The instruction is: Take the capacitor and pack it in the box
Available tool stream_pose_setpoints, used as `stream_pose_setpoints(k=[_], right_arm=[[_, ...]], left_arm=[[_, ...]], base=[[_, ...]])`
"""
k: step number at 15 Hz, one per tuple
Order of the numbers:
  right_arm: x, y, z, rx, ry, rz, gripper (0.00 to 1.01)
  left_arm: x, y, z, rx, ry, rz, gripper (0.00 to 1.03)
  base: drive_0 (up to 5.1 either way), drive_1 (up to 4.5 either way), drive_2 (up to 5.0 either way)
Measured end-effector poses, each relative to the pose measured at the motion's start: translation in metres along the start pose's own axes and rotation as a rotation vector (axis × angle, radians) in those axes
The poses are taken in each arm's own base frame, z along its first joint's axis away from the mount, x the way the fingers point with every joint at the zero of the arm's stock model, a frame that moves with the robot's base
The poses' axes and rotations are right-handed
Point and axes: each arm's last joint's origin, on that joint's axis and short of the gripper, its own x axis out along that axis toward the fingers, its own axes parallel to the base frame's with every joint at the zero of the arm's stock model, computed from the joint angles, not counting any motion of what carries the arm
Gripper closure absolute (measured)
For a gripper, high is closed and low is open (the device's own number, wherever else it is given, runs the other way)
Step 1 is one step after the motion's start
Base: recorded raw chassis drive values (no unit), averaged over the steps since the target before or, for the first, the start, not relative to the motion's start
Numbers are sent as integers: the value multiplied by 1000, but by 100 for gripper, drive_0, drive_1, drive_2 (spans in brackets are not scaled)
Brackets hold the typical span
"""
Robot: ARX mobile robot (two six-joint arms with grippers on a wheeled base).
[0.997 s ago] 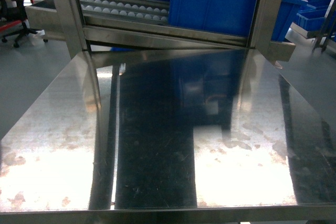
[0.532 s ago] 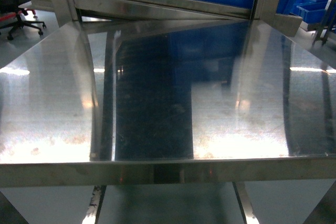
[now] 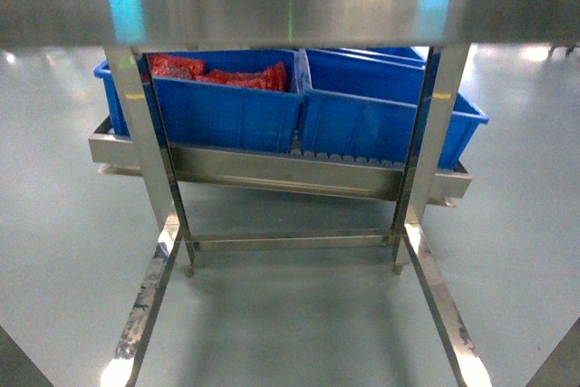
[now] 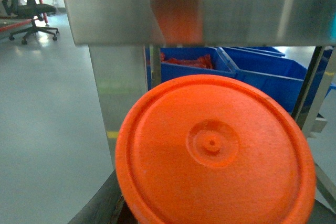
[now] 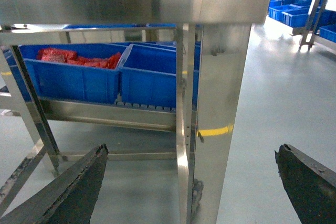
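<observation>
Right claw [image 5: 191, 182] spread wide, empty; left claw hidden behind orange disc [image 4: 215, 153] (state unclear); no legible writing.

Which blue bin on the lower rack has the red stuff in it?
The left blue bin in the head view: red bagged items show above its rim. The right blue bin beside it shows no red contents.

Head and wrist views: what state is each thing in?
Left blue bin: holds red packets.
Right blue bin: contents hidden.
Orange round lid: fills the left wrist view; grip unseen.
Right pincer: open, empty.
Steel rack: upright, carrying both bins.
</observation>
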Motion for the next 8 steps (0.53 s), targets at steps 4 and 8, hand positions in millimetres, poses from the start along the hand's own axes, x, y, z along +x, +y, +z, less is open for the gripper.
stream_pose_setpoints(k=[4, 8], right_arm=[[0, 0, 0, -1, -1, 1, 3], [0, 0, 0, 0, 1, 1, 3]], left_arm=[[0, 0, 0, 1, 0, 0, 59], [0, 0, 0, 3, 2, 0, 59]], base=[[0, 0, 0], [0, 0, 0]])
